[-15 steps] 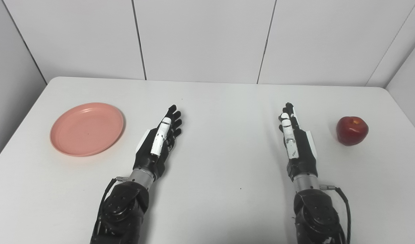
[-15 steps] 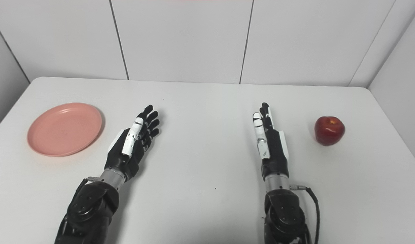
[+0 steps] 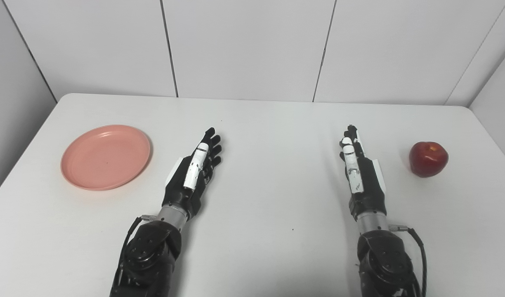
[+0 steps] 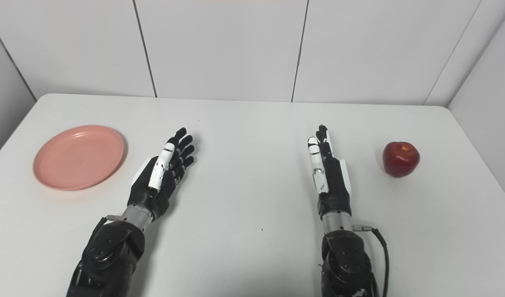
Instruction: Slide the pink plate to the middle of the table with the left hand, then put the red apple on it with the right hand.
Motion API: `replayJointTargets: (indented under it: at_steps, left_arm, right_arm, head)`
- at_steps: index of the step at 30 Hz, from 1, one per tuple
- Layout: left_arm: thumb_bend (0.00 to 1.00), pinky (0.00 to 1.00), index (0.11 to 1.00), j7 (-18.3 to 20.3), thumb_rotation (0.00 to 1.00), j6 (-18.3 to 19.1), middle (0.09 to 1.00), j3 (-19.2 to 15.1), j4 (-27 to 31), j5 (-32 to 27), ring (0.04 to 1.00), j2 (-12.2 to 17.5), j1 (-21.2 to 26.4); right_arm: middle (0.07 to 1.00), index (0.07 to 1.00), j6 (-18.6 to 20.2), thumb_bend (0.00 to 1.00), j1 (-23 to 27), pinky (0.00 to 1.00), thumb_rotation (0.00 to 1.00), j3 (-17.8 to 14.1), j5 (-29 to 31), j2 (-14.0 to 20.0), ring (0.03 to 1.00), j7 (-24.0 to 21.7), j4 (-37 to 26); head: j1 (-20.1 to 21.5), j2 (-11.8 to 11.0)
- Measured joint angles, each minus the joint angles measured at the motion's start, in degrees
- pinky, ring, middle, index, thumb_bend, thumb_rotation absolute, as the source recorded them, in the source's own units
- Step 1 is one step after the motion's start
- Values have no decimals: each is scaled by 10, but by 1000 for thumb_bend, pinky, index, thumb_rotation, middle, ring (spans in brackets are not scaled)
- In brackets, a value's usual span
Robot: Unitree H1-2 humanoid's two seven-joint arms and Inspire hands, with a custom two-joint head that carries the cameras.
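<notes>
The pink plate (image 3: 105,156) lies flat at the left side of the white table (image 3: 269,136), with nothing on it. A red apple (image 3: 428,159) stands at the right side. My left hand (image 3: 194,171) rests on the table to the right of the plate, apart from it, fingers stretched out and open. Left of the apple, and well clear of it, my right hand (image 3: 359,173) lies with its fingers straight and holds nothing.
White wall panels (image 3: 244,45) stand right behind the table's far edge. Grey side walls close in at the left and right. A black cable (image 3: 417,247) loops by my right wrist.
</notes>
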State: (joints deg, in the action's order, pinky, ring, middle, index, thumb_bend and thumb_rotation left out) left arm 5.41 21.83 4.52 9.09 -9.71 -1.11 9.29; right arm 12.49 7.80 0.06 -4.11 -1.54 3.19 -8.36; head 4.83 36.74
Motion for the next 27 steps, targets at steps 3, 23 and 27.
replayJointTargets:
  at_steps: [3,23,27]
  left_arm:
    - [388,1000,1000,0,1000,0,1000,0,0,0,1000,0,0]
    - [395,1000,1000,0,1000,0,1000,-3,0,0,1000,0,0]
    - [395,1000,1000,0,1000,0,1000,-2,-3,0,1000,-4,0]
  right_arm:
    - [990,996,1,194,0,981,1000,0,1,0,971,0,0]
    - [992,998,1,199,0,992,1000,0,2,0,971,0,0]
    - [999,1000,1,173,0,1000,1000,-7,14,1,983,-3,0]
  head:
    - [1,-1]
    - [-23,-8]
    - [-66,-19]
